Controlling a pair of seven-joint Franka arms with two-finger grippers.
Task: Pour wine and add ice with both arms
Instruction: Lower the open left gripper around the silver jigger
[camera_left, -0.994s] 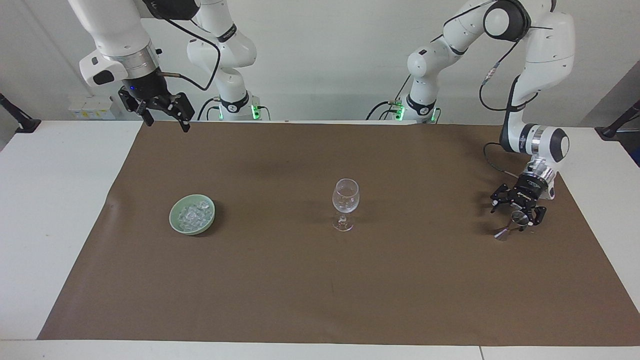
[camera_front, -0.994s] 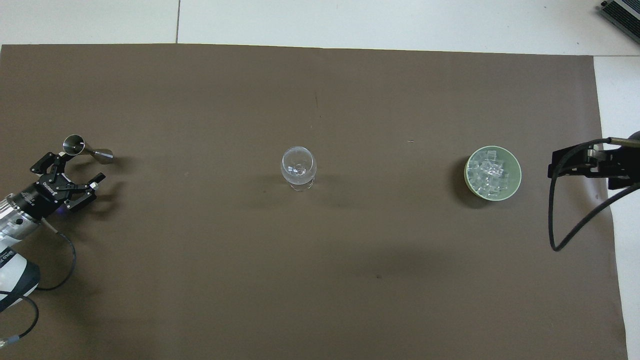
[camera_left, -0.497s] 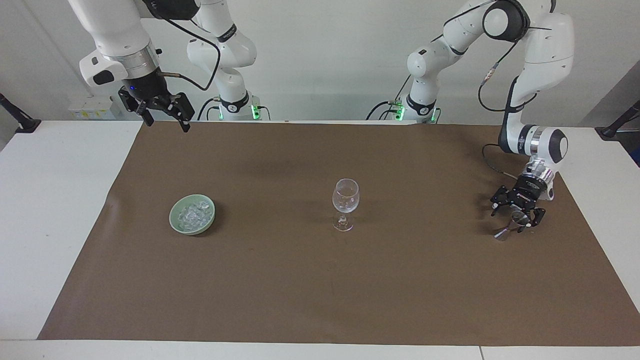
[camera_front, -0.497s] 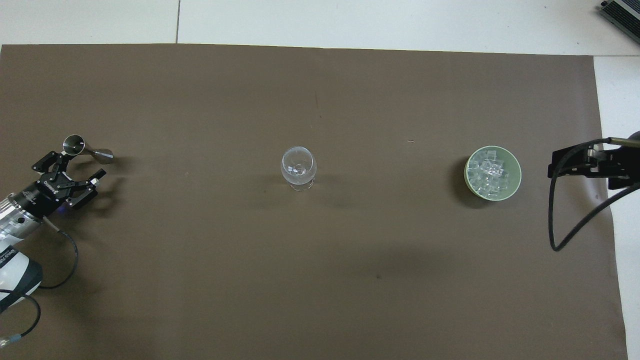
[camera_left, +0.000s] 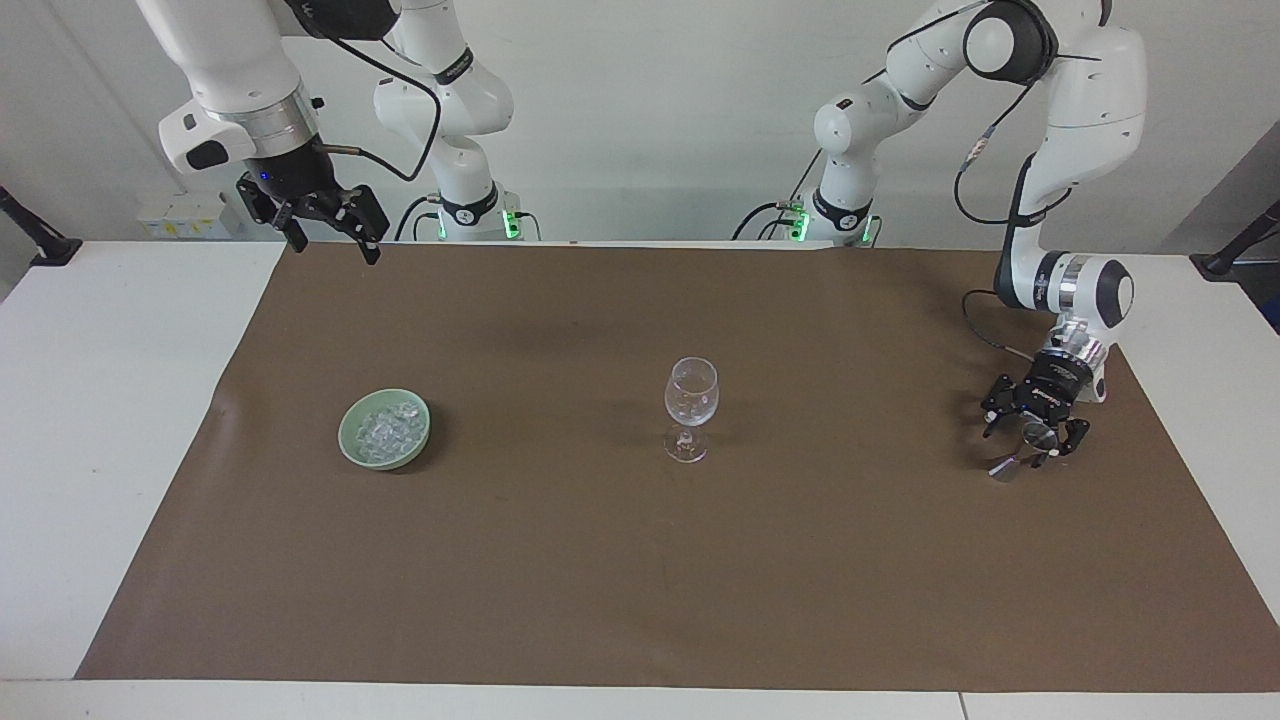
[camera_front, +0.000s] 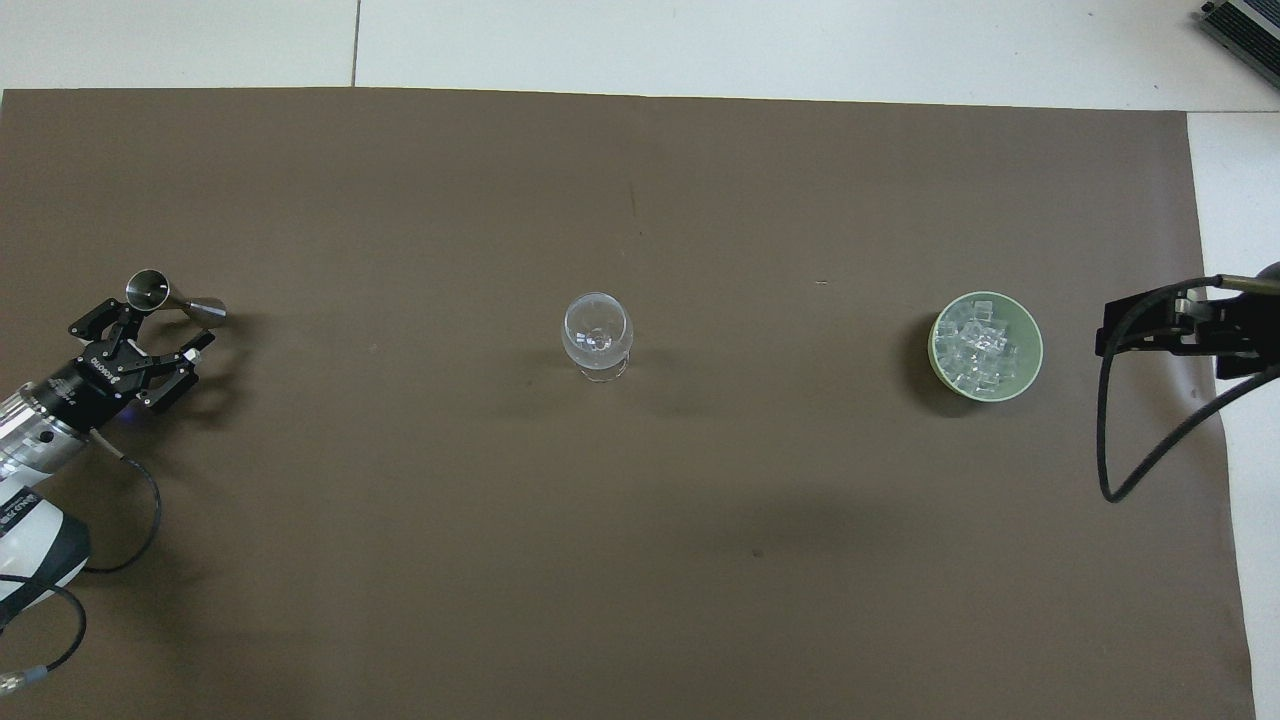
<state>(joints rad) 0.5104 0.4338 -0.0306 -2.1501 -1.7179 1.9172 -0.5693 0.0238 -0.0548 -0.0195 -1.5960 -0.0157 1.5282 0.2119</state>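
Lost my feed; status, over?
Left gripper at metal jigger. Right gripper open, waiting high. Ice in bowl. Nothing in the way.

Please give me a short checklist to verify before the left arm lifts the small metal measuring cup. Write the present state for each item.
1. Left gripper is down at the metal measuring cup, fingers on either side: ok.
2. Grip on the cup is firm: not yet; the fingers are still open.
3. Wine glass stands upright at the middle of the brown mat: ok.
4. Ice sits in the green bowl, none spilled: ok.
5. Right gripper is open, waiting high above the mat's edge, clear of the glass: ok.
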